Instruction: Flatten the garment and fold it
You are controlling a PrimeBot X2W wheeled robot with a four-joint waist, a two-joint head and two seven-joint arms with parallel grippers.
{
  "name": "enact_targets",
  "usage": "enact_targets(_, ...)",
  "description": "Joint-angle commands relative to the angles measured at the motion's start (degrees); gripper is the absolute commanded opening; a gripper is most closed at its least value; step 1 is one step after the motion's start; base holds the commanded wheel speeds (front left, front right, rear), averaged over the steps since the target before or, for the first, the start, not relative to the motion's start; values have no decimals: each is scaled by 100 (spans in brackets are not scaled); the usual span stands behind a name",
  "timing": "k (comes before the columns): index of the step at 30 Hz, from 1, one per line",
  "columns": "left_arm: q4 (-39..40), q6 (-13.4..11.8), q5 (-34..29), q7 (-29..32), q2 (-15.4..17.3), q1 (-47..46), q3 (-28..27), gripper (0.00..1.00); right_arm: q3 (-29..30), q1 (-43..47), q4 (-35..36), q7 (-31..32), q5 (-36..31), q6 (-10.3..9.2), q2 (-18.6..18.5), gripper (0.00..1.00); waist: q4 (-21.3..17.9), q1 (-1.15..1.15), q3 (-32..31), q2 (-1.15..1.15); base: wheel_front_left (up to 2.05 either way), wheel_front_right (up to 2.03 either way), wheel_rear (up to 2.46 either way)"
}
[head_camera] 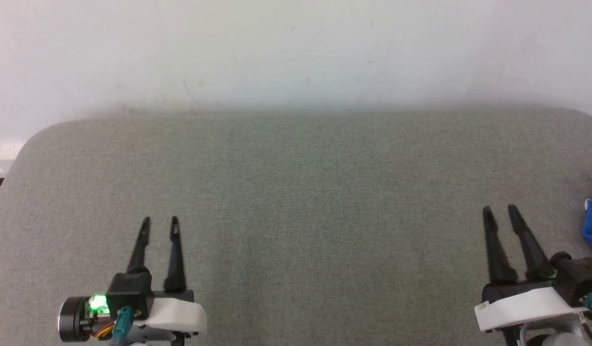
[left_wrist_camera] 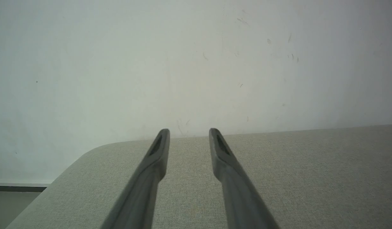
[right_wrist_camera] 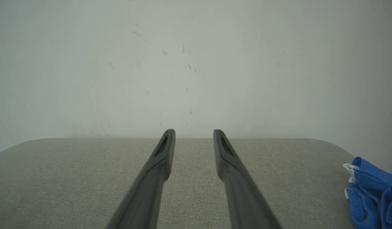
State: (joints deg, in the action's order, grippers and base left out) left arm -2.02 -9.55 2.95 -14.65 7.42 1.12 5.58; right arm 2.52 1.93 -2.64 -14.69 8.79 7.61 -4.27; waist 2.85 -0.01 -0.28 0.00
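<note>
I am looking across a padded table point(head_camera: 296, 192) covered in grey-green woven cloth; its far corners are curving round. A plain white wall point(head_camera: 296, 48) is rising just behind the far edge, carrying small dark scuff marks point(right_wrist_camera: 186, 66). At the left, a dark baseboard strip point(left_wrist_camera: 17, 188) is running along the wall's foot, above grey floor point(left_wrist_camera: 8, 210). Soft, even light is falling, dimming slightly where table is meeting wall.

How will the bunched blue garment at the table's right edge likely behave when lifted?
Probably floppy: the garment lies in soft crumpled folds, so it should sag from one pinch. Likely light, since the cloth looks thin. Unlikely to roll.
</note>
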Motion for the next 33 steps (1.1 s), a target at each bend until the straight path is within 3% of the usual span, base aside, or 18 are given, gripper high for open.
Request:
enact_targets(1, 0, 0, 0, 1, 1, -1, -1, 0, -3, -1, -3, 2, 0, 0, 0, 0, 0, 1, -1, 0, 0, 0, 0)
enact_targets(33, 49, 231, -71, 355, -109, -28, -137, 0, -66, -48, 61, 358, -213, -3, 33, 0, -69, 1, 6, 0, 0, 0, 0)
